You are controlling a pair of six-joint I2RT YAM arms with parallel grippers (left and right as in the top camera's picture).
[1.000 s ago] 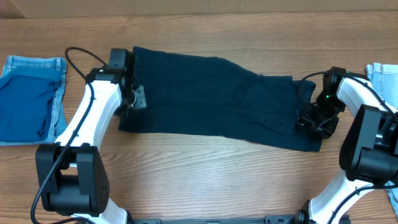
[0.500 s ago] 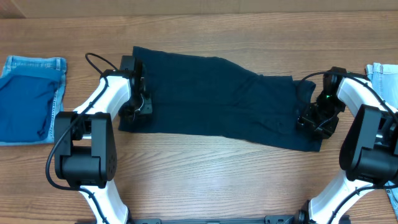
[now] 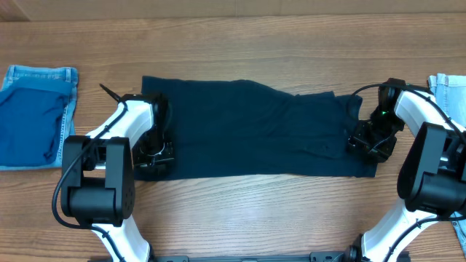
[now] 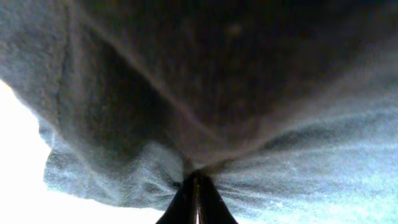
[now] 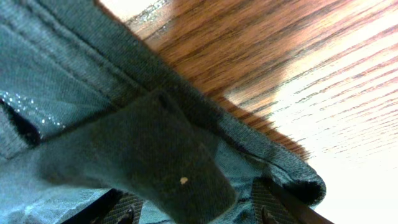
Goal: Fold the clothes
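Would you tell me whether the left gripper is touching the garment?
Touching: left wrist view shows the garment bunched into the left gripper's closed tips.

Matt, finely woven dark cloth garment (image 3: 247,131) on smooth, grained wood table (image 3: 255,211), beside faded blue denim (image 3: 36,124).

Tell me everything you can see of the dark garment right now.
The garment is dark navy, soft knit-looking cloth, spread flat and wide across the table, lightly wrinkled toward the right. The left end effector pinches its lower-left corner; the right end effector rests part open on a hemmed fold at its lower-right corner. Nothing else touches it.
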